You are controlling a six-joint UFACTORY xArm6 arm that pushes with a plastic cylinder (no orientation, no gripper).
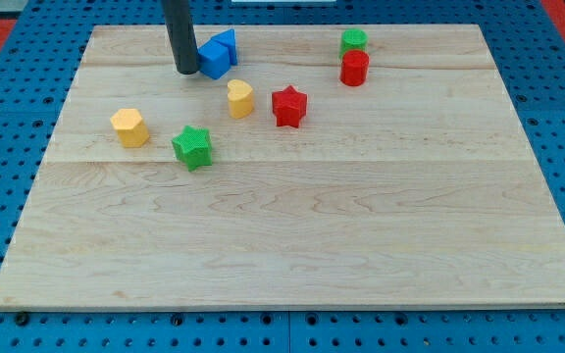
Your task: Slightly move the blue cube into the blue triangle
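Observation:
The blue cube [213, 60] sits near the view's top, left of centre, on the wooden board [292, 235]. The blue triangle [227, 43] lies right behind it, at its upper right, and the two touch. My tip [187, 71] is the lower end of the dark rod, which comes down from the view's top. The tip stands right at the cube's left side, touching it or nearly so.
A yellow heart-like block [240, 98], a red star [288, 106], a green star [192, 147] and a yellow hexagon [129, 127] lie below the blue blocks. A green block [353, 41] and a red cylinder [354, 68] stand at the top right. A blue pegboard surrounds the board.

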